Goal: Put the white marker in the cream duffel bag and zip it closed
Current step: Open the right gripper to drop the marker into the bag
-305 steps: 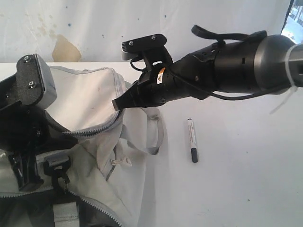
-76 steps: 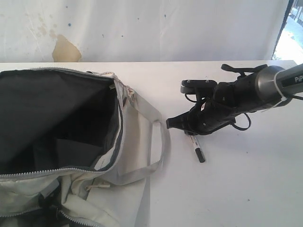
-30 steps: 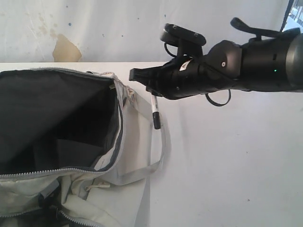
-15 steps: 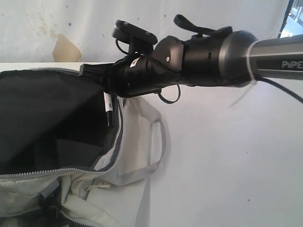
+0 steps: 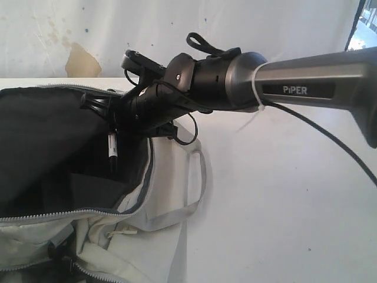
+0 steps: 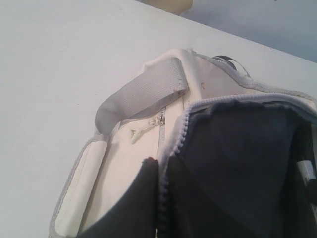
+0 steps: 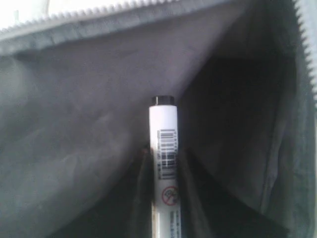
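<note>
The cream duffel bag [image 5: 166, 197] lies at the left of the exterior view, its main zipper undone and its dark lining [image 5: 53, 141] showing. My right gripper [image 5: 106, 117] reaches across over the mouth, shut on the white marker [image 5: 112, 151], which hangs cap-down just inside the rim. In the right wrist view the marker [image 7: 165, 158] stands between the two fingers with the lining [image 7: 74, 124] behind it. My left gripper [image 6: 161, 198] is shut on the bag's zipper edge [image 6: 173, 148]. It does not show in the exterior view.
A grey webbing handle [image 5: 199, 177] lies on the white table [image 5: 283, 206] beside the bag. A side pocket zipper with a pull tab [image 6: 141, 133] sits under a grey strap [image 6: 143, 89]. A stained white wall [image 5: 79, 59] stands behind.
My right gripper has carried the marker left, from above the grey handle to over the bag's mouth, and the marker now hangs lower, inside the rim. The bag has not moved.
</note>
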{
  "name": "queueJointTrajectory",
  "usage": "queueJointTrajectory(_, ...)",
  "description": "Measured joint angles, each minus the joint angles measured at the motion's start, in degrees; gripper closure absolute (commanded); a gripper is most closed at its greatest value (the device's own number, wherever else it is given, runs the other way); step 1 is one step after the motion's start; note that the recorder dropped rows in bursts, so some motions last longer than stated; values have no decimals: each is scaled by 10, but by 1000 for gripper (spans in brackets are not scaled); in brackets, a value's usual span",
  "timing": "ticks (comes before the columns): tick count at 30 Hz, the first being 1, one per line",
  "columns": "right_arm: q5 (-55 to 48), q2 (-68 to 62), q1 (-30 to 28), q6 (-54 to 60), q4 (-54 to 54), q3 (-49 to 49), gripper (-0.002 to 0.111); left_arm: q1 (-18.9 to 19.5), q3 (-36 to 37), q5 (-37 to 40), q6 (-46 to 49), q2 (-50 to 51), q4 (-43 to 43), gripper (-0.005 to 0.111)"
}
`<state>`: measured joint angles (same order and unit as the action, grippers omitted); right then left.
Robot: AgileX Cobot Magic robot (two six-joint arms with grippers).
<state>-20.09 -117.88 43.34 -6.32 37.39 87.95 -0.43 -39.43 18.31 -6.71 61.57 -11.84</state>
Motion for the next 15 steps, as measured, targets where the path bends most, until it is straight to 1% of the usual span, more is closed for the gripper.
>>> queueJointTrajectory(1,-6,-2,0,0,1,2,93,0,0,0,0,0,0,107)
queueJointTrajectory(6,-15,-7,0,0,5,4,59,0,0,0,2,0,0,107)
queueJointTrajectory(7,-16,-7,0,0,5,5,55,0,0,0,2,0,0,107)
queueJointTrajectory(8,-18,-7,0,0,5,5,48,0,0,0,2,0,0,107)
queueJointTrajectory(9,-19,-7,0,0,6,9,46,0,0,0,2,0,0,107)
queueJointTrajectory(15,-41,-7,0,28,8,23,47,0,0,0,7,0,0,107)
